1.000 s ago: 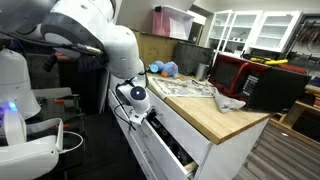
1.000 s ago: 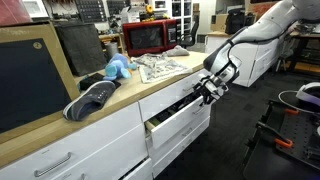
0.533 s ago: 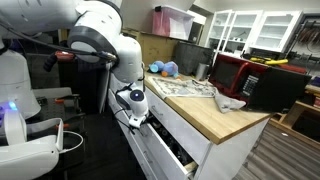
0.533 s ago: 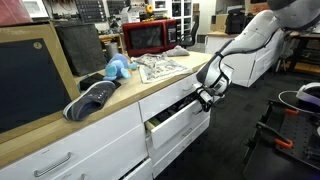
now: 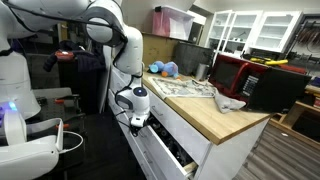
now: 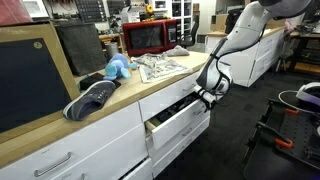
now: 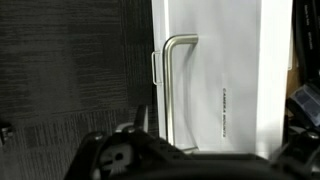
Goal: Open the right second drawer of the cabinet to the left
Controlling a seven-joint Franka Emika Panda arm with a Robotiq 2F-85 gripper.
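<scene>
The drawer (image 6: 182, 124) stands part-way out of the cabinet (image 6: 95, 140), in row 2 under the desk's (image 5: 222, 116) front edge, with dark contents showing in the gap. The gripper (image 6: 206, 96) hangs right at the drawer front. In the wrist view the silver handle (image 7: 178, 88) runs just ahead of it, and it is released, not clenched. The pull looks barely begun. Next should come a straight draw away from the front edge, and the dark floor (image 7: 70, 80) there offers room.
</scene>
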